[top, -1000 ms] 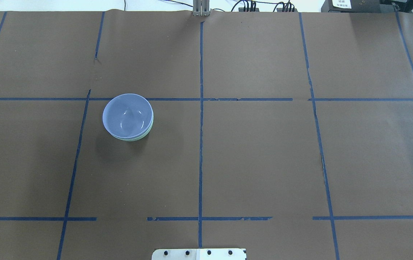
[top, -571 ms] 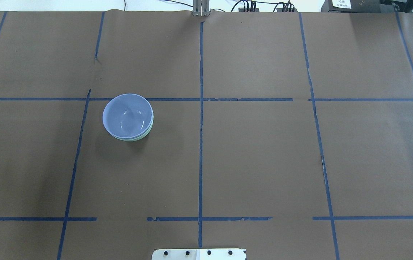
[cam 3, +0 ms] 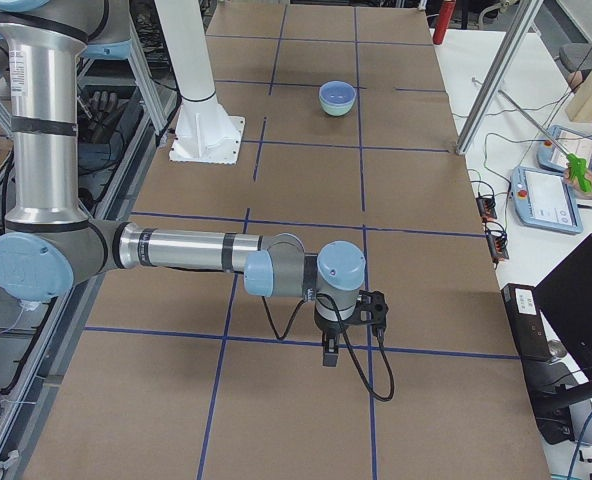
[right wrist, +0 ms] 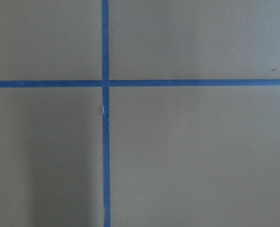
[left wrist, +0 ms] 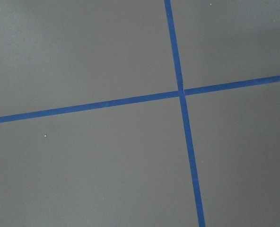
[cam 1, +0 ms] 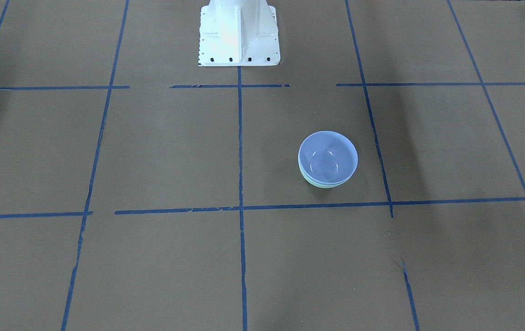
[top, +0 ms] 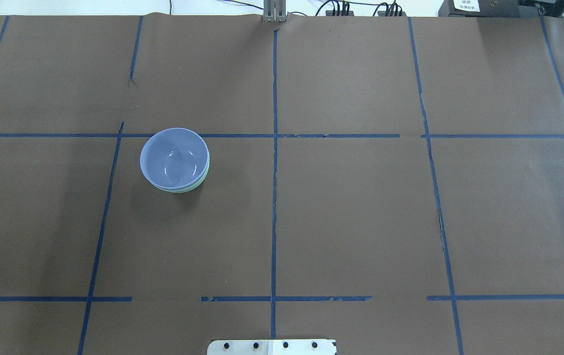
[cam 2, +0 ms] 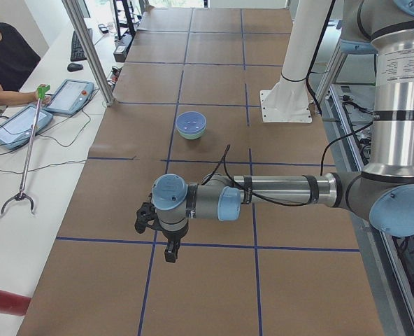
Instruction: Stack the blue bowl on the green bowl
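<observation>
The blue bowl (top: 174, 157) sits nested inside the green bowl (top: 184, 189), whose mint rim shows just below it, left of the table's centre line. The stack also shows in the front-facing view, blue bowl (cam 1: 328, 157) in green bowl (cam 1: 324, 184), and in the exterior left view (cam 2: 191, 122). My left gripper (cam 2: 158, 234) hangs over the table's near end in the exterior left view, far from the bowls. My right gripper (cam 3: 351, 325) hangs over the opposite end. I cannot tell whether either is open or shut. Both wrist views show only paper and tape.
Brown paper with a blue tape grid (top: 274, 197) covers the table. The white robot base (cam 1: 238, 32) stands at the table's robot side. An operator (cam 2: 1, 63) with tablets and a grabber stick sits beside the table. A metal post (cam 2: 88, 52) stands at the edge.
</observation>
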Robot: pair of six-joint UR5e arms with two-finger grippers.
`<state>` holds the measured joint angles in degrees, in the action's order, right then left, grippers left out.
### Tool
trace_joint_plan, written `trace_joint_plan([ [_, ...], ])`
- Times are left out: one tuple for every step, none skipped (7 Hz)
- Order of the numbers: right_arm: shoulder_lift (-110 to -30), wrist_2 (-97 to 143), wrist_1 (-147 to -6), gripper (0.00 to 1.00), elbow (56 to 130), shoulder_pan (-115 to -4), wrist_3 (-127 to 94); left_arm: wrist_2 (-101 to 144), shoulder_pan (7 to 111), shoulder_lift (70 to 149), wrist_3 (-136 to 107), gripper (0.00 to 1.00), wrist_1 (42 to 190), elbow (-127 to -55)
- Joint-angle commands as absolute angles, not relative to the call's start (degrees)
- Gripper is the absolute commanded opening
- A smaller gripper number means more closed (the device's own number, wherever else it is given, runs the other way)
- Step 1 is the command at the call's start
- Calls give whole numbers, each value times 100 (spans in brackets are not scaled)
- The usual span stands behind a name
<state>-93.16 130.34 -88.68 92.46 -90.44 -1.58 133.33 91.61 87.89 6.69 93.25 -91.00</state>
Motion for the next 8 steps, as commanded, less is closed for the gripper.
trace_joint_plan([
  [-9316,13034,-8868,100,9246,-9044,-158,13342,9158,8711,668,100,9176,-9123],
  [-9316,13034,-8868,100,9246,-9044,-158,13350,9158,8736,668,100,8941,-9193],
  [-9316,13034,-8868,100,9246,-9044,-158,13368,9158,8745,668,100,8912,-9202],
  [-9316,13034,-8868,100,9246,-9044,-158,13368,9150,8771,668,100,8912,-9202],
  [-9316,13034,-8868,100,9246,-9044,-158,13368,9149,8789,677,100,8921,-9202],
  [-9316,13034,-8868,100,9246,-9044,-158,13368,9149,8789,668,100,8947,-9176],
  [-9316,13034,-8868,100,9246,-9044,-158,13368,9149,8789,677,100,8956,-9184],
  [-9316,13034,-8868,100,9246,-9044,-158,13368,9149,8789,677,100,8965,-9158],
])
